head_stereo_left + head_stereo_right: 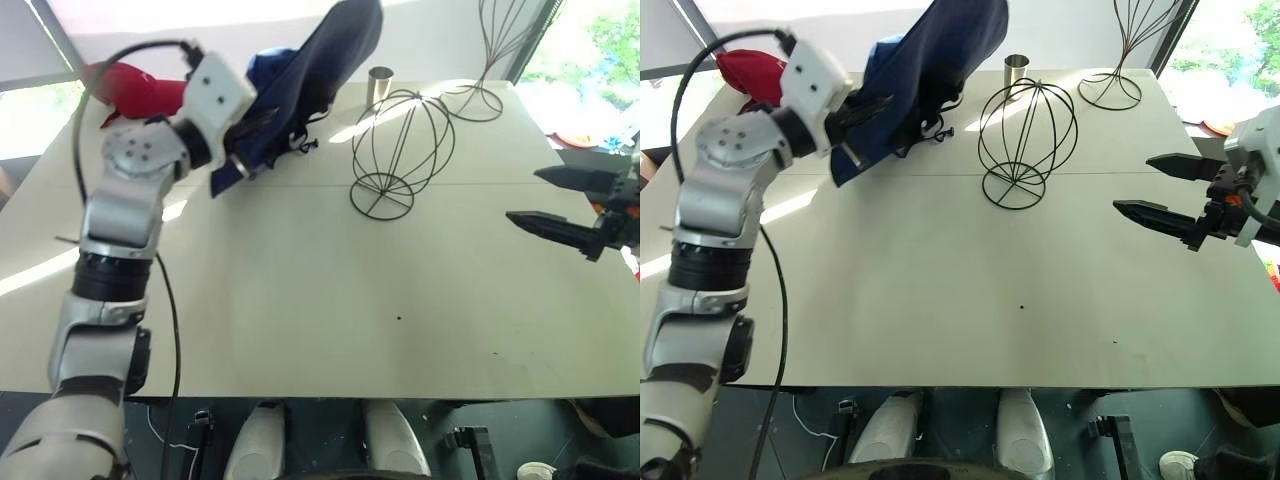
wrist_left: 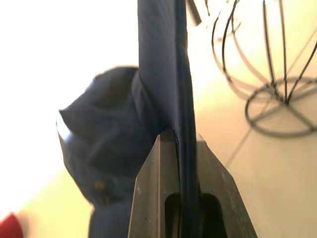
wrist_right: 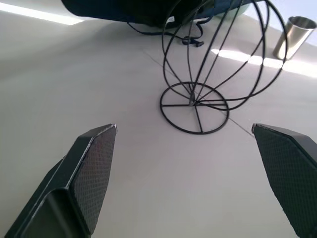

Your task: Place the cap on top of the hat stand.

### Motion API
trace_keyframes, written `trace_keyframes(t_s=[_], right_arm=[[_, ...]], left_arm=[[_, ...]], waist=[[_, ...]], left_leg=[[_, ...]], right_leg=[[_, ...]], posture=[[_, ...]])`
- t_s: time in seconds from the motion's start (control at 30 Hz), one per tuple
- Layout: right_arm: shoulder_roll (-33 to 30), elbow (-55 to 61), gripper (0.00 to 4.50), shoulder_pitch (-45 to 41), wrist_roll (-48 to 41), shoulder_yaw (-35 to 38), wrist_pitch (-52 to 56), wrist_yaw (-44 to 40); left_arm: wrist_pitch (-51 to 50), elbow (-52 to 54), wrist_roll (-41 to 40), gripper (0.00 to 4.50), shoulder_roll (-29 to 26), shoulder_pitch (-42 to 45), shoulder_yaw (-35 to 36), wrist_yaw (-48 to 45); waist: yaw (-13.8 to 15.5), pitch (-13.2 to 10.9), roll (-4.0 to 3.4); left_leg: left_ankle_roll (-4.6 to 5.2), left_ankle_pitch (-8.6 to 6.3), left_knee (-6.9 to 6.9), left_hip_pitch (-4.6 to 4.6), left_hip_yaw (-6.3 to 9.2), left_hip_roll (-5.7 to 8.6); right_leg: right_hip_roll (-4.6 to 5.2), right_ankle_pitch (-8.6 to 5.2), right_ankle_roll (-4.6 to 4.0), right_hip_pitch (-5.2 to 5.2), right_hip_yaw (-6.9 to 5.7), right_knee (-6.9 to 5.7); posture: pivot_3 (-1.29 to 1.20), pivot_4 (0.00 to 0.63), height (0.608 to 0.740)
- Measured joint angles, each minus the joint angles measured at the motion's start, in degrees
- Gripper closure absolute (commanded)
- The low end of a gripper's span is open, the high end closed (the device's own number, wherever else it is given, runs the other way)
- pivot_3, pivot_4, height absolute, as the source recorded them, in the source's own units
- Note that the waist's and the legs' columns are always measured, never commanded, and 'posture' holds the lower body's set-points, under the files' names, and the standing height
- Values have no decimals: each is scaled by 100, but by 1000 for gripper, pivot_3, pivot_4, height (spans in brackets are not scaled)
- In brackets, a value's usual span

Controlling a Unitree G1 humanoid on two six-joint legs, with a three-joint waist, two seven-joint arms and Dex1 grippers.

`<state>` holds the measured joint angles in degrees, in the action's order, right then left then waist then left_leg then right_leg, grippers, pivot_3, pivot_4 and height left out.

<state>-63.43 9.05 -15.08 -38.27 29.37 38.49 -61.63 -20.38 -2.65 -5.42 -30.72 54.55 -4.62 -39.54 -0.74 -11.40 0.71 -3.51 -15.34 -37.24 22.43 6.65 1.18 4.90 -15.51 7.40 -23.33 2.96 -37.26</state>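
A white table (image 1: 300, 300) carries the scene, and the job on it is about half done, judging by how things lie. The cap (image 1: 320, 70), a floppy navy sun hat, hangs in the air over the far left of the table, its brim pinched flat between the closed jaws of the left gripper (image 2: 183, 163). It is off the table but not yet over its target. The hat stand (image 1: 400, 150), a globe of thin black wire on a round base, sits bare just to the right of the dangling fabric, near the table's middle. What remains, by this reading, is to carry the cap across, lower its crown over the cage and let go.

At the right edge the right gripper (image 1: 565, 205) hovers above the table with its jaws spread wide and nothing between them, pointing toward the stand.

A taller wire stand (image 1: 490, 60) rises at the far right. A red cap (image 1: 135, 88) lies at the far left. A small steel cup (image 1: 379, 85) stands just behind the hat stand; what it holds cannot be told.
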Motion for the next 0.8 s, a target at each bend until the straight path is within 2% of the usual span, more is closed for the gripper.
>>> trace_keyframes(t_s=[0.17, 0.3, 0.43, 0.57, 0.8], right_arm=[[0, -48, 0, -12, 51, 55, -56, 2], [1, -80, 0, 97, 92, 277, -46, 39], [9, -24, 0, 381, 88, 673, 29, 92], [90, 112, 0, 636, 53, 1005, 138, 182], [152, 319, 0, 1063, -39, 1436, 327, 227]], left_arm=[[731, -189, 408, 4415, 514, 905, -413, 165], [1935, -544, 1037, 4415, 533, 1172, -783, 335], [4271, -1121, 2476, 4415, 1, 1184, -1504, 869], [5786, -1828, 4025, 4415, -358, 1186, -2049, 1954], [6686, -2670, 6304, 4415, -290, 1449, -2849, 4197]], waist=[[-3, 0, 0], [-26, 1, -2], [-7, 1, -2], [7, 0, -1], [16, -1, 2]], left_leg=[[0, 0, 2, 1, 0, 1], [0, 0, 7, -3, -1, 0], [0, 0, 6, -3, -2, 0], [0, 0, 4, -2, -3, 1], [1, 0, 4, 1, -3, 2]], right_leg=[[0, 0, 0, 1, 1, 6], [-2, -1, 0, -1, 3, 9], [-2, -1, 1, 0, 5, 10], [-2, 0, 2, 3, 7, 11], [-1, 0, 4, 3, 6, 12]], posture=[[0, 150, 740], [0, 150, 740], [0, 150, 740], [0, 150, 740], [0, 150, 740]])
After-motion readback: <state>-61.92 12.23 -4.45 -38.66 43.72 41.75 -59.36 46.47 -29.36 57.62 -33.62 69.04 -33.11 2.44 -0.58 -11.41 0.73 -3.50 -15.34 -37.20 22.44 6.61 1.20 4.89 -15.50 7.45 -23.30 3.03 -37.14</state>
